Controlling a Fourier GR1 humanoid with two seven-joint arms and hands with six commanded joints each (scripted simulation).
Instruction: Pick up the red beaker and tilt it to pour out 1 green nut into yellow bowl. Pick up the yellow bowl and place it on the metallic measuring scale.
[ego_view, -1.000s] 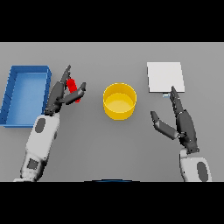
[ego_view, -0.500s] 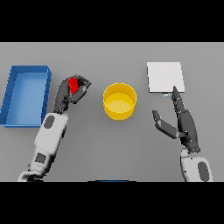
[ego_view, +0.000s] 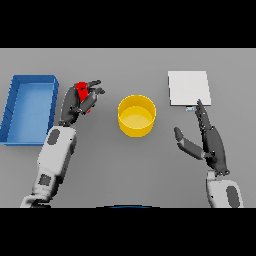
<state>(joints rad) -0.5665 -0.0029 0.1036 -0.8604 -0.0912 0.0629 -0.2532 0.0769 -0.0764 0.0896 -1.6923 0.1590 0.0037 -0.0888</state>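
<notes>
Red beaker (ego_view: 82, 91), clasped in my left robot hand (ego_view: 76, 103), has been lifted slightly; pouring comes next. Right robot hand (ego_view: 209, 141) idles open.

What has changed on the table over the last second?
The left hand has closed round the red beaker and lifted it slightly. The bowl, blue tray, scale and open right hand stayed put.

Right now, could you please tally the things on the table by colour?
Red: 1, beaker, in the left hand
Yellow: 1, bowl
Blue: 1, bin
White: 1, scale
Total: 4
</notes>
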